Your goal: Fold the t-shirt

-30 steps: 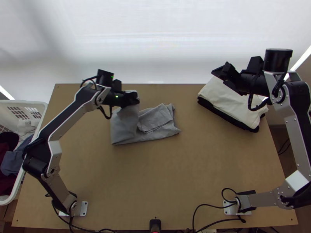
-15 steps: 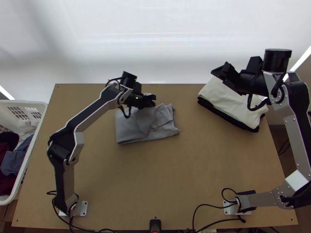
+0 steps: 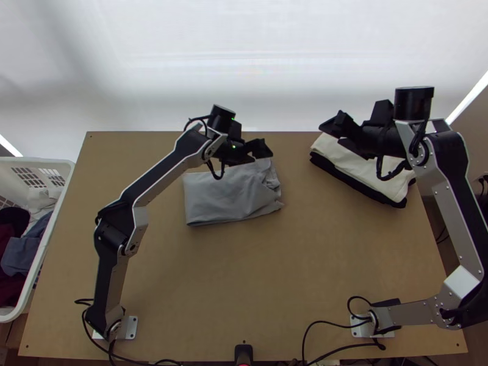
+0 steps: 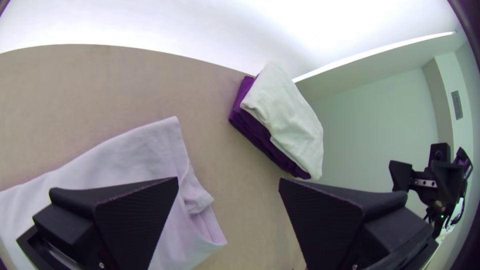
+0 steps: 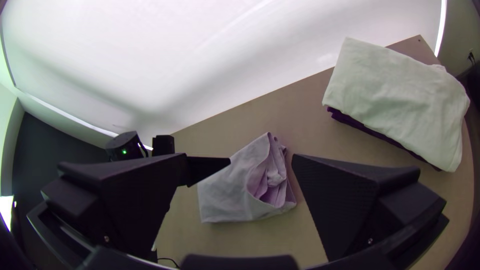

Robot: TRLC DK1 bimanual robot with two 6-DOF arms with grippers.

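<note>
The grey t-shirt [image 3: 222, 195] lies folded into a compact bundle at the table's far middle-left, its right end loose, with layers showing inside a gap there in the right wrist view [image 5: 250, 185]. At the shirt's far edge is my left gripper [image 3: 261, 152], open above the cloth; in the left wrist view the fingers of my left gripper [image 4: 227, 200] stand wide apart, the shirt [image 4: 130, 160] under one of them. My right gripper [image 3: 334, 131] hovers by the far edge near the stacked clothes, and in the right wrist view my right gripper [image 5: 260, 185] is open and holds nothing.
A stack of folded clothes, cream cloth [image 3: 360, 161] over black cloth [image 3: 357, 183], lies at the table's far right. At the left edge stands a white basket [image 3: 64, 168] holding several garments. The bare wooden table [image 3: 244, 274] stretches in front of the shirt.
My left gripper has moved right across the shirt and let it go, and the lifted left part now lies over the rest. My right arm has shifted slightly left and nearer.
</note>
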